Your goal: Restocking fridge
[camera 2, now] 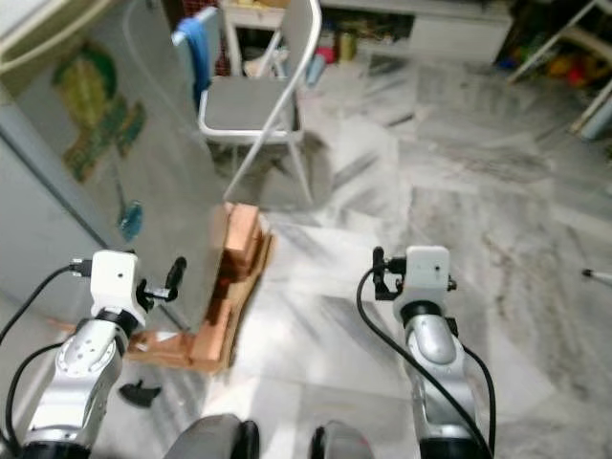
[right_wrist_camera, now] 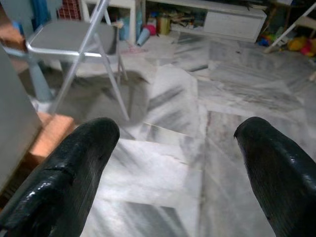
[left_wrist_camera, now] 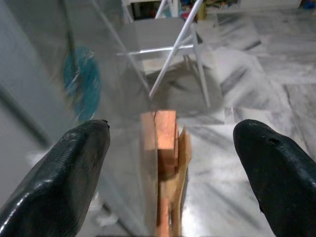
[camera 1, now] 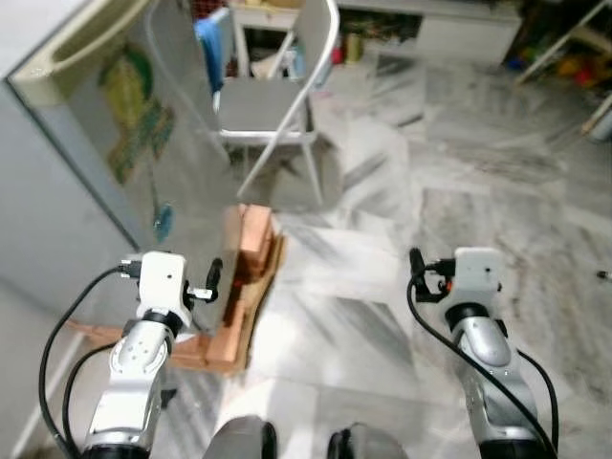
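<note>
Silver arms out in front, both low over the marble floor (camera 1: pixel 382 287). Left gripper (left_wrist_camera: pixel 173 163) wide open, holding nothing, just beside the grey fridge (camera 1: pixel 57 191). Right gripper (right_wrist_camera: pixel 177 168) wide open too, empty. Orange cardboard box (camera 1: pixel 244 287) against the fridge, blurry. Folding chair (camera 1: pixel 273 96) farther back.

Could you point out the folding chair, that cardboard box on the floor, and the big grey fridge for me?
Grey metal folding chair (camera 1: pixel 260 103): left eye view, on its seat.
Brown cardboard box (camera 1: pixel 251 277): left eye view, on its upright side wall.
Grey fridge with a green sticker (camera 2: pixel 143 182): right eye view, on its bare side panel.
</note>
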`<state>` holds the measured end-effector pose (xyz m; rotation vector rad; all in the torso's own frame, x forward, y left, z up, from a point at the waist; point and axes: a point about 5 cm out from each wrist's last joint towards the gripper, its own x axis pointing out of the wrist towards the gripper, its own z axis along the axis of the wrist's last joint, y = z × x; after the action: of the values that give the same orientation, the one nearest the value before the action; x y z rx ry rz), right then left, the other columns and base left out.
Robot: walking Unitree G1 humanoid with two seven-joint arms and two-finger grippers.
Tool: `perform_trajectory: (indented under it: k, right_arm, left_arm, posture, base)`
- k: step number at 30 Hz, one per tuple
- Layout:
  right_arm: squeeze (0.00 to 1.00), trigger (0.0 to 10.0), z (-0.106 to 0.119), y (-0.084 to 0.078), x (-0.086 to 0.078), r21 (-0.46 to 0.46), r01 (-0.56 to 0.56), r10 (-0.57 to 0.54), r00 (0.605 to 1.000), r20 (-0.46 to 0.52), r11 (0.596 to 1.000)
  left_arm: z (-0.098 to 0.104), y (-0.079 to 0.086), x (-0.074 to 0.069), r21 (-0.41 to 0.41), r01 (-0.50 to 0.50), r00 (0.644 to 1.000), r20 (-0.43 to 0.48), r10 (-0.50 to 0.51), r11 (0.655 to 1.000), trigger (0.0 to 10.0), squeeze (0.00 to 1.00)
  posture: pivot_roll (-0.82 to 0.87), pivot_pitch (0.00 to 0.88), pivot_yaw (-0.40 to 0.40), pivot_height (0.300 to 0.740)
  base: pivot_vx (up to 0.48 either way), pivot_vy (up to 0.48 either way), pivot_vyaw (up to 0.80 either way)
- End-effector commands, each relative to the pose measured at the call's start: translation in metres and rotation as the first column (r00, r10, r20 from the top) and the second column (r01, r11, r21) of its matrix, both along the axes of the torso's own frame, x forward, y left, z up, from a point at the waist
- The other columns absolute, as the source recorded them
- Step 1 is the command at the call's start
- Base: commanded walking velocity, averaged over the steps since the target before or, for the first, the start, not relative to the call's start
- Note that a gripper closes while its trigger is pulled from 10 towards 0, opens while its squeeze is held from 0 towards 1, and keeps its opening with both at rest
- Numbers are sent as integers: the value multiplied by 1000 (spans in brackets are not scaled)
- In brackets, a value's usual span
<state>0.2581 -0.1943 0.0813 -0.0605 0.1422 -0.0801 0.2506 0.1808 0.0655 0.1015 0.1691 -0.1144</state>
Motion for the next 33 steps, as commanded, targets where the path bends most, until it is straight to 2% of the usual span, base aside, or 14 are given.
perform_trajectory:
  k: [1,3,6,8,13,16,18,22,23,26,27,29,33]
  right_arm:
    - [0,10000,0,-6,-4,19,27,-28,999,18,999]
    - [0,10000,2,-1,-6,-25,-40,40,999,17,999]
    - [0,10000,3,6,-15,113,-84,83,996,18,990]
    - [0,10000,5,8,-19,84,-104,102,994,29,991]
    - [0,10000,0,6,-25,52,-74,73,997,15,996]
    - [0,10000,5,7,-16,28,-50,49,998,29,998]
    - [0,10000,2,6,-15,-22,-16,16,1000,-2,1000]
    - [0,10000,-3,9,-15,59,-16,18,999,-28,998]
    - [0,10000,-2,10,-15,71,-17,18,1000,-22,997]
    - [0,10000,0,11,-10,18,-1,2,1000,-25,1000]
    - [0,10000,7,14,-5,51,-26,25,1000,6,998]
    - [0,10000,13,16,-3,51,-56,54,998,36,997]
    - [0,10000,14,16,-5,64,-78,75,996,45,995]
  left_arm:
    - [-2,0,-2,6,11,1000,-3,-11,1000,10000,0]
    - [-1,3,-3,17,2,1000,5,-2,1000,10000,0]
    - [-2,4,-5,16,-2,1000,5,2,1000,10000,0]
    - [-2,3,-5,13,-2,1000,7,2,1000,10000,0]
    - [0,4,2,9,-28,999,27,28,1000,10000,0]
    - [14,-1,29,-6,-2,996,87,3,1000,10000,0]
    - [17,-1,34,-16,-7,995,97,9,1000,10000,0]
    - [21,-2,39,-12,-10,993,114,11,1000,10000,0]
    - [22,-1,39,-1,-18,992,122,18,1000,10000,0]
    - [20,5,39,34,-64,990,125,59,997,10000,0]
    - [17,10,42,21,-98,989,110,95,995,10000,0]
    - [18,13,46,29,-122,987,112,118,992,10000,0]
    - [19,12,51,24,-125,986,115,122,992,10000,0]
  posture:
    - [27,68,-7,740]
    - [28,64,-3,740]
    - [33,61,-9,740]
    - [35,60,-10,740]
    - [40,45,-10,740]
    - [20,15,-7,740]
    - [24,31,-6,740]
    - [39,73,-4,740]
    - [38,56,-3,740]
    - [26,57,4,740]
    - [17,57,4,740]
    - [16,59,3,740]
    - [14,70,1,740]
  base:
    - [-251,330,0]
    - [0,0,0]
    - [0,0,0]
    - [0,0,0]
    - [0,0,0]
    - [0,0,0]
    - [0,0,0]
    - [0,0,0]
    - [0,0,0]
    - [0,0,0]
    - [0,0,0]
    - [0,0,0]
    - [0,0,0]
